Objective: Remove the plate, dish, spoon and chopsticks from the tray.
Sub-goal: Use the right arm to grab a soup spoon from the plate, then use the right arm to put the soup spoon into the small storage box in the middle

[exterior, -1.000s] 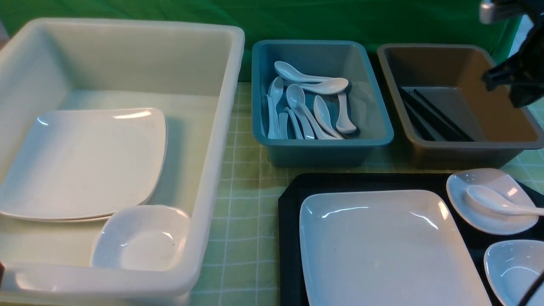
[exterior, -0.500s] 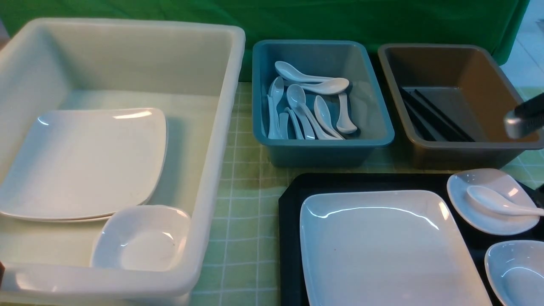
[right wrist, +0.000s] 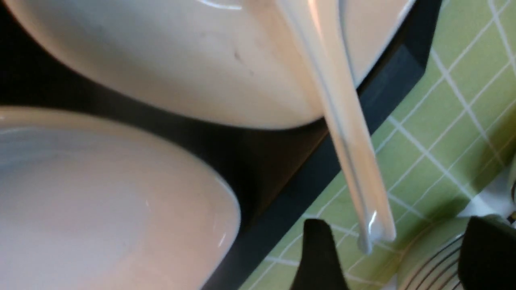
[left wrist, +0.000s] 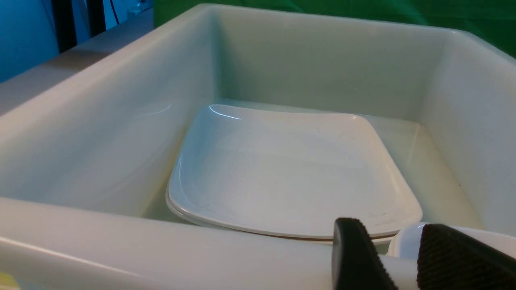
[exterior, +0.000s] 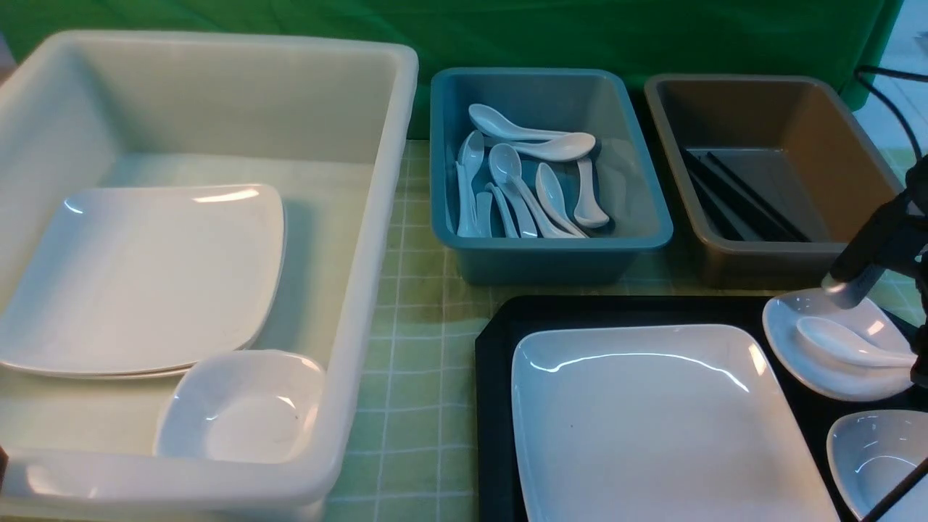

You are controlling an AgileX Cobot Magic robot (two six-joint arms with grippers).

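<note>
The black tray (exterior: 496, 341) holds the big white plate (exterior: 652, 420) and two small white dishes. The spoon (exterior: 841, 342) lies in the farther dish (exterior: 812, 355), its handle pointing right past the tray's edge. My right gripper (right wrist: 399, 257) is open, and the end of the spoon handle (right wrist: 375, 229) hangs just in front of its gap. Part of my right hand hangs over that dish. Black chopsticks (exterior: 739, 196) lie in the brown bin. My left gripper (left wrist: 399, 266) is open and empty at the white bin's near rim.
A large white bin (exterior: 377, 217) on the left holds stacked plates and a small dish (exterior: 239, 406). A blue bin (exterior: 638, 181) with several spoons and the brown bin (exterior: 855, 152) stand behind the tray. The nearer dish (exterior: 870, 457) sits at the tray's right edge.
My right arm has come down from above the brown bin to the spoon's dish at the tray's far right corner. Nothing else has moved.
</note>
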